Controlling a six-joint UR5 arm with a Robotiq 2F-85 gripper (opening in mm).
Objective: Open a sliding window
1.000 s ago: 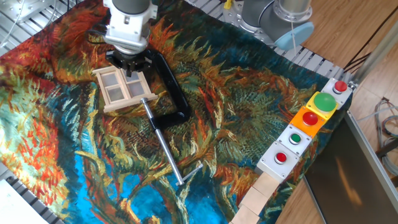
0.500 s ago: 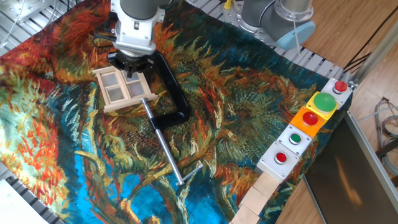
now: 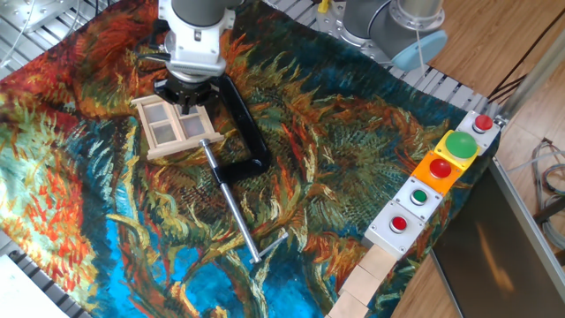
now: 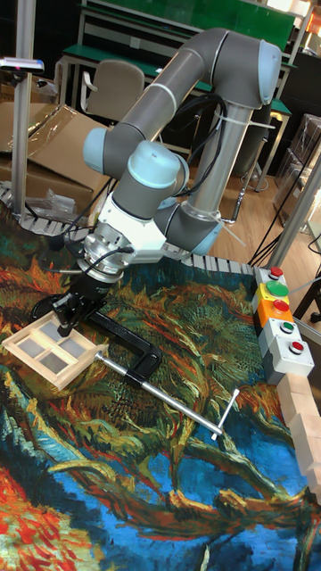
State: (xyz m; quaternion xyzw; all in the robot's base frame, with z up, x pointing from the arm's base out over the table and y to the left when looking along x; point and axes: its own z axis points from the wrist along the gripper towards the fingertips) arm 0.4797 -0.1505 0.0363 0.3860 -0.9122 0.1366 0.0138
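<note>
The sliding window point(image 3: 174, 127), a small light wooden frame with four pale panes, lies flat on the patterned cloth at the upper left. It also shows at the left of the tall fixed view, as the window point(image 4: 48, 347). My gripper point(image 3: 186, 100) points down over the window's far edge near its middle bar, and its black fingers look drawn together with nothing between them. In the tall view the gripper point(image 4: 66, 325) has its tips at the window's far right part. Whether the tips touch the wood is unclear.
A black C-clamp point(image 3: 244, 124) with a long metal rod point(image 3: 237, 212) lies right beside the window, its rod end at the frame's near corner. A row of button boxes point(image 3: 439, 172) and wooden blocks point(image 3: 364, 281) line the right edge. The arm's base point(image 3: 388, 26) stands at the back.
The gripper has turned slightly, hardly moving, over the window's far edge. The window and clamp lie where they were.
</note>
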